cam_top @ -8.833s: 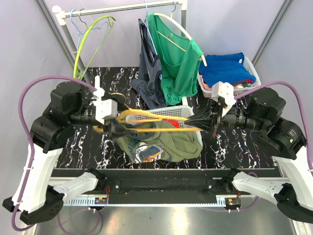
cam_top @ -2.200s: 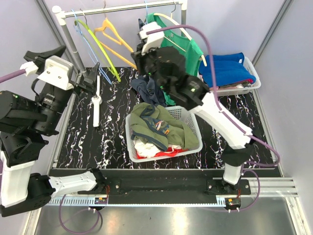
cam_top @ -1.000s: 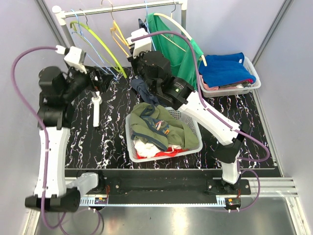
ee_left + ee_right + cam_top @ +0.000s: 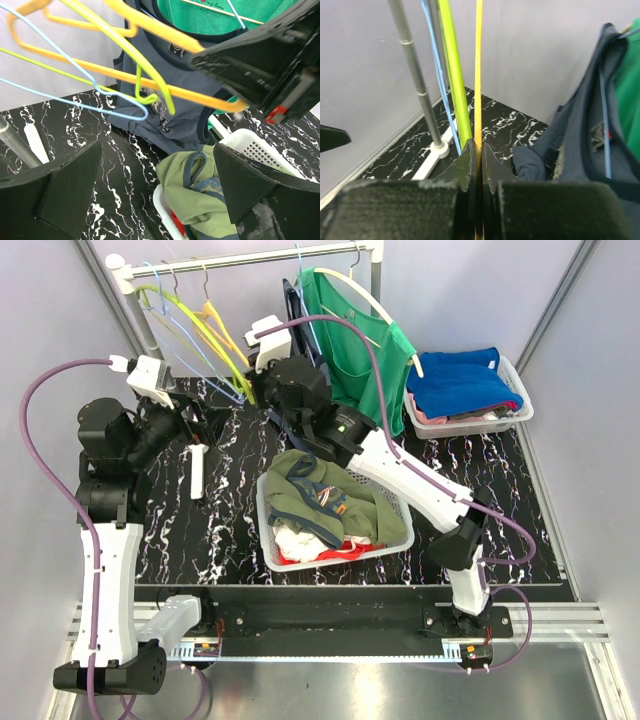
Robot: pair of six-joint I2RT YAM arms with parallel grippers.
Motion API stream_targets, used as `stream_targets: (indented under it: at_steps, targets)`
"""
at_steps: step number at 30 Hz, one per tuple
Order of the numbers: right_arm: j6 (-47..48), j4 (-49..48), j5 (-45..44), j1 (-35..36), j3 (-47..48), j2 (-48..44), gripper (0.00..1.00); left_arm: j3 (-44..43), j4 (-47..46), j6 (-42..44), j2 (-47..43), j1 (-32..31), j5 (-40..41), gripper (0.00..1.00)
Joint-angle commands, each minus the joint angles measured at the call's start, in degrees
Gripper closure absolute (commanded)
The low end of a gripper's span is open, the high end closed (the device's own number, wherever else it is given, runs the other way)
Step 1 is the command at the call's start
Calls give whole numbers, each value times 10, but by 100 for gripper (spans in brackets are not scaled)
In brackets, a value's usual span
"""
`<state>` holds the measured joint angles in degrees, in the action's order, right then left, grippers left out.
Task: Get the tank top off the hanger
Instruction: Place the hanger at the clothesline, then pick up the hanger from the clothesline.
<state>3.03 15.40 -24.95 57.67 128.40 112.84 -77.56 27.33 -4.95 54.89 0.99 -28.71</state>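
Observation:
The olive tank top [image 4: 320, 495] lies loose in the white basket [image 4: 270, 550], off its hanger; it also shows in the left wrist view [image 4: 200, 195]. My right gripper [image 4: 255, 390] is shut on the bare orange hanger [image 4: 222, 335], which hangs by its hook on the rack bar [image 4: 260, 255]. In the right wrist view its fingers [image 4: 468, 165] pinch the orange rod [image 4: 479, 75]. My left gripper [image 4: 160, 195] is open and empty, held above the table to the left of the basket [image 4: 205, 418].
A lime hanger [image 4: 452, 75] and blue wire hangers [image 4: 432, 50] hang beside the orange one, near the rack post [image 4: 412, 75]. A navy tank top [image 4: 165, 110] and a green tee [image 4: 360, 340] hang on the rack. A basket of blue clothes [image 4: 465, 390] stands at the back right.
My right gripper has carried the orange hanger left along the rack, close to the lime and blue hangers. My left arm has moved and turned well away from where it was. The olive tank top stays in the basket.

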Motion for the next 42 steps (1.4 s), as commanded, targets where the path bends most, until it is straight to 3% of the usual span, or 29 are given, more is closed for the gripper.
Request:
stream_targets:
  at_steps: [1,9,13,16,21,28,33,42]
  targets:
    - [1,21,38,21,54,30,100,-12,-20,-15,-6,3,-4,1]
    - [14,53,38,24,113,69,100,-5,-22,-19,-8,3,-24,1]
    - [36,61,-9,24,101,58,49,-6,-21,-24,-7,3,-29,1]
    - [56,54,-35,23,59,18,36,-4,-20,-28,-5,2,-29,1]
    - [56,44,-57,16,-14,-75,37,-16,-16,-49,-5,2,-34,1]
    - [27,17,-32,-50,-108,-192,38,-33,2,-66,-8,3,-50,1]
    - [14,12,-6,-103,-164,-218,38,-35,6,-66,-8,3,-61,1]
    - [-5,5,26,-106,-253,-232,35,-28,10,-74,-15,3,-81,1]
